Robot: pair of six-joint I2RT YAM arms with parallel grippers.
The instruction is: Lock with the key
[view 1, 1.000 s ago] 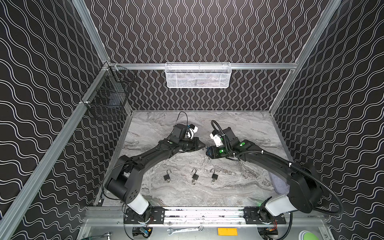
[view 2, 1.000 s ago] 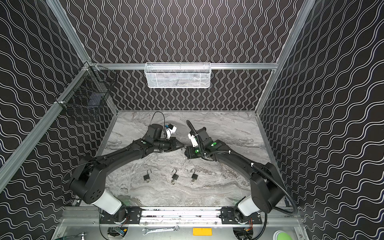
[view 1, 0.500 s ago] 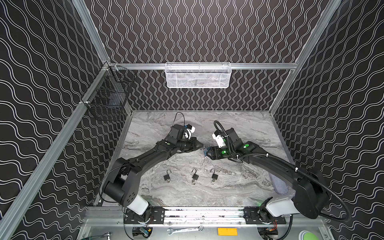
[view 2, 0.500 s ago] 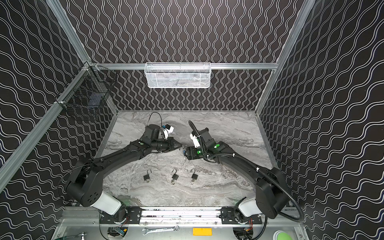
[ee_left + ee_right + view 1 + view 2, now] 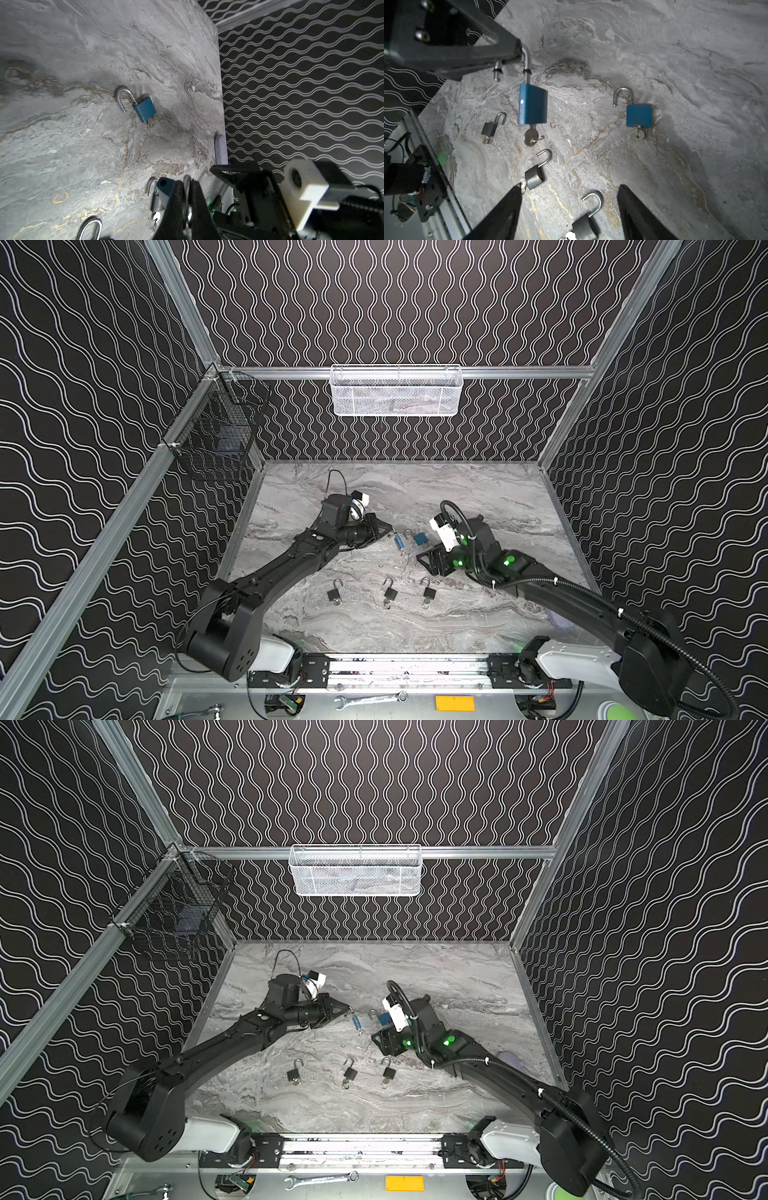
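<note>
My left gripper (image 5: 390, 529) is shut on the steel shackle (image 5: 526, 60) of a blue padlock (image 5: 532, 105), which hangs from it above the table. A key (image 5: 530, 136) sticks out of the lock's underside. In the left wrist view the shut fingers (image 5: 178, 193) hide most of that lock. In both top views it shows as a small blue body (image 5: 356, 1021). A second blue padlock (image 5: 419, 538), open with its own key (image 5: 638, 134), lies flat between the arms. My right gripper (image 5: 569, 187) is open and empty, a short way off toward the front right (image 5: 426, 564).
Three small black padlocks (image 5: 334, 593) (image 5: 390, 592) (image 5: 428, 592) lie open in a row nearer the front, keys in them. A white mesh basket (image 5: 397, 391) hangs on the back wall, a black wire basket (image 5: 216, 439) on the left wall. A lilac object (image 5: 511, 1058) lies near the right wall.
My right gripper has opened wider and pulled back toward the front, away from the left gripper. The left gripper, still holding the hanging padlock, has drawn a little to the left.
</note>
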